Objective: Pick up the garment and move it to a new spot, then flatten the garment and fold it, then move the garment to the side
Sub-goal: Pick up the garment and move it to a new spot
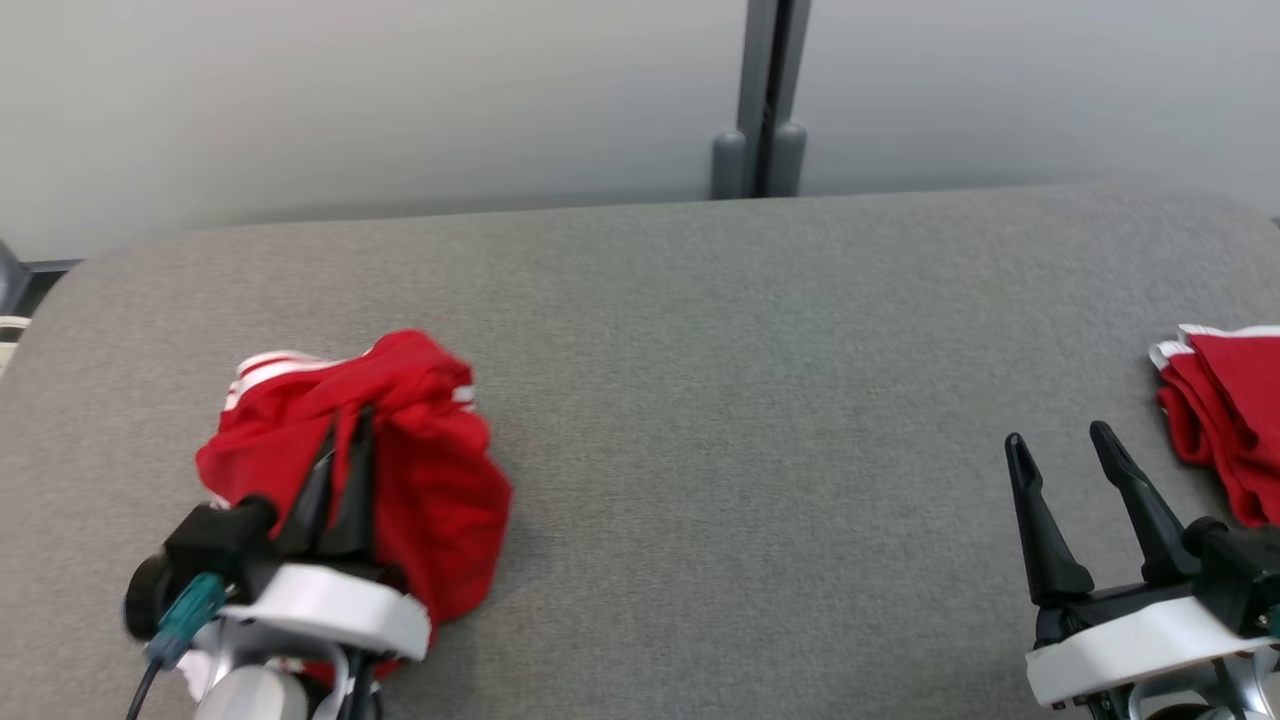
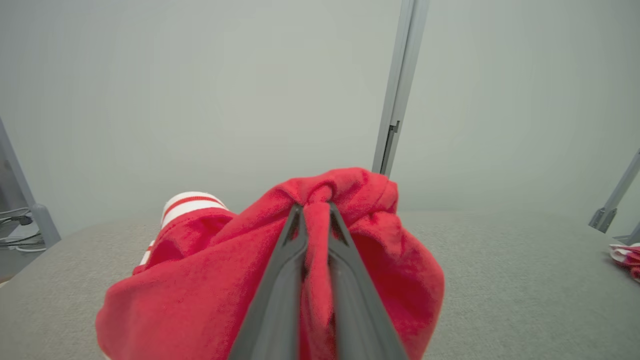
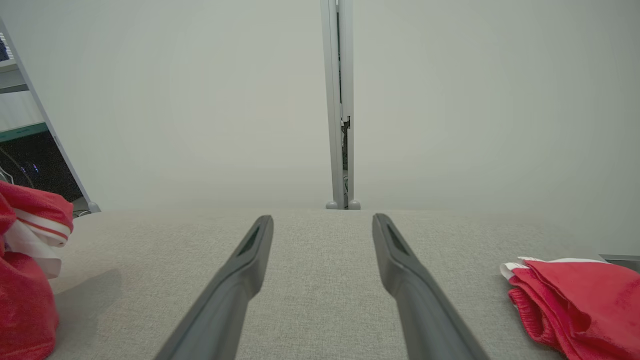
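A: Why is the garment (image 1: 440,490) bunched up at the left of the bench (image 1: 760,420)?
B: The left hand (image 1: 348,425) is pinched tight on a fold, probably to carry it. The right hand (image 1: 1057,434) hangs wide open, holding nothing.

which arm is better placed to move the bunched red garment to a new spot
Left. The left jaws are shut on the red garment; the right jaws stand open and empty, beside the folded pile.

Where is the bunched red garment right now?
In the head view, the bunched red garment is at the left of the grey table, pinched in the left gripper, far from the folded red garment at the right edge.
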Tool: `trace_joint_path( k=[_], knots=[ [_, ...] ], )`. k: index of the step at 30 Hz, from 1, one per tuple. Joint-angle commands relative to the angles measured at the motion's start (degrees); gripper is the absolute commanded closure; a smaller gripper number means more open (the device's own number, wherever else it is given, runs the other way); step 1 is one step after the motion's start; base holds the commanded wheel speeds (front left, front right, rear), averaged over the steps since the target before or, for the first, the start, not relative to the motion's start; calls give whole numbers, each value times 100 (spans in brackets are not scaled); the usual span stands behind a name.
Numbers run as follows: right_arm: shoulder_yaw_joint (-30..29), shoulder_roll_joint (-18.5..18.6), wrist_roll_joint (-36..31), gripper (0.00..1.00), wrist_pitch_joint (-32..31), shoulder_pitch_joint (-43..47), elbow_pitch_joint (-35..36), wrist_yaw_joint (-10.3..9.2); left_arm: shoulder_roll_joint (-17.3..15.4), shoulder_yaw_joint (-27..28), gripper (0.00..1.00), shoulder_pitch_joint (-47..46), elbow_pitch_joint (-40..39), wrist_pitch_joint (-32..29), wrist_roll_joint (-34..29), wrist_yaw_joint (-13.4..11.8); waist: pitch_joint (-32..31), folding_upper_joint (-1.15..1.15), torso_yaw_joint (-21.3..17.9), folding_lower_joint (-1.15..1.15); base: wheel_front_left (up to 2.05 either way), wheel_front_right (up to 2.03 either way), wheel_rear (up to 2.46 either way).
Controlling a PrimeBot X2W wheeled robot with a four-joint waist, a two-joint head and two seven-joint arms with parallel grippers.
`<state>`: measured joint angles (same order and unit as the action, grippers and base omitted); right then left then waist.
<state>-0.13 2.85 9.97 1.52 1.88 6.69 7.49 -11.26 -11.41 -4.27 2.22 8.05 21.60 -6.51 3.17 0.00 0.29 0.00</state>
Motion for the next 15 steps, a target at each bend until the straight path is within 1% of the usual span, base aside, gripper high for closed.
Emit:
trace_joint_path(
  k=[1,4,9,15],
  knots=[
    [-23,18,18,0,6,-63,37,1,27,-78,100,-202,-13,-28,-53,63,192,0,-205,0,0,0,0],
    [-5,19,56,0,32,-174,68,1,175,-412,100,-572,107,-210,-73,246,418,0,-490,0,0,0,0],
    [3,17,145,0,176,-352,1,1,411,-1037,100,-1254,381,-436,-312,545,742,0,-978,0,0,0,0],
    [147,17,370,0,397,-527,-243,1,554,-1402,100,-1841,999,-535,-449,705,1096,0,-1561,0,0,0,0]
  ],
)
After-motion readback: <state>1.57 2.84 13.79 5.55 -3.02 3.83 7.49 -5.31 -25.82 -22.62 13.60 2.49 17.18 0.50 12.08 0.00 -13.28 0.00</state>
